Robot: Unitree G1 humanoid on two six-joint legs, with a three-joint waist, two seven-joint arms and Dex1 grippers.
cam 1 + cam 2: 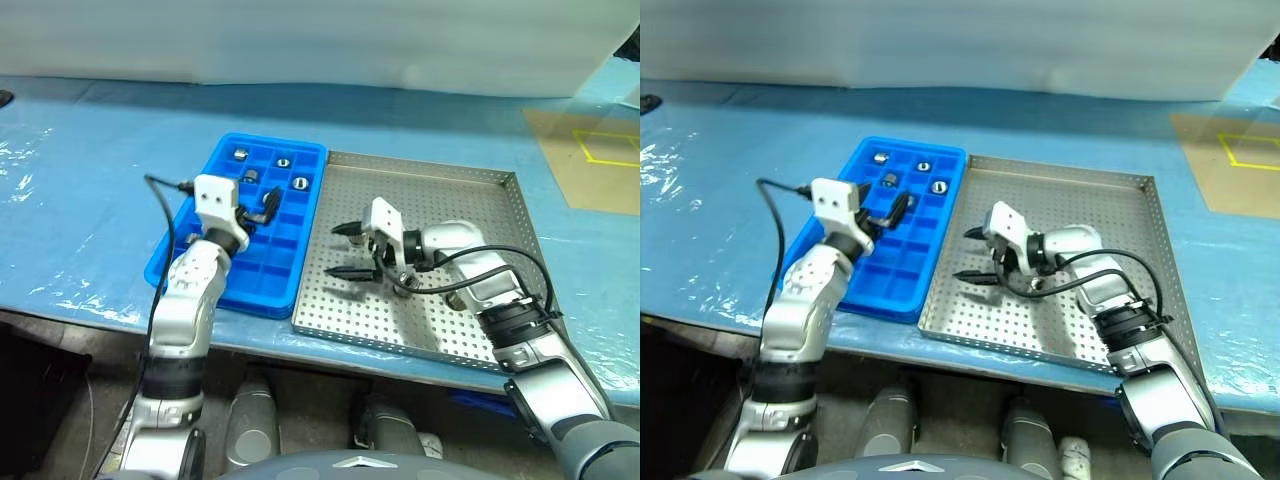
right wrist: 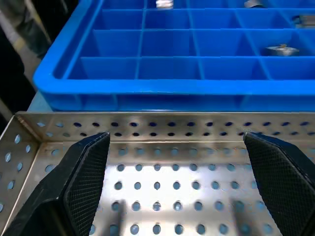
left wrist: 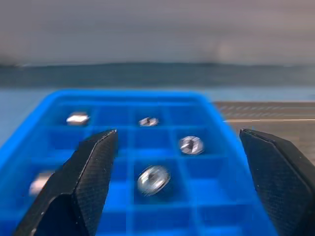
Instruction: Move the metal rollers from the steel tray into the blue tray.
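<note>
**Both tools wide open, rollers lying in the blue tray**

The left tool (image 1: 262, 210) hangs over the middle of the blue tray (image 1: 200, 180), its two black fingers (image 3: 88, 172) spread wide with nothing between them. It points toward the far end of the tray. In the left wrist view a metal roller (image 3: 153, 179) lies in a compartment straight ahead, between the fingers, below and clear of them.

The right tool (image 1: 352, 250) hovers over the left part of the steel tray (image 1: 470, 210), near the rim that borders the blue tray. It points left, toward the blue tray, and its fingers (image 2: 83, 172) also stand wide apart and hold nothing. Under it the right wrist view shows bare perforated metal.

Some of the other metal rollers lie in the far compartments of the blue tray: one (image 1: 240, 153) at the far left, one (image 1: 283, 161) to its right in the same row, one (image 1: 298, 183) a row nearer on the right side, and one (image 1: 250, 176) just ahead of the left tool. Each sits in its own compartment. A blurred silvery shape (image 3: 39, 183) shows behind the left finger in the left wrist view; I cannot tell what it is.

The two trays stand side by side, touching or nearly so, the blue tray on the left, on a table (image 1: 90, 200) covered with blue sheeting.
</note>
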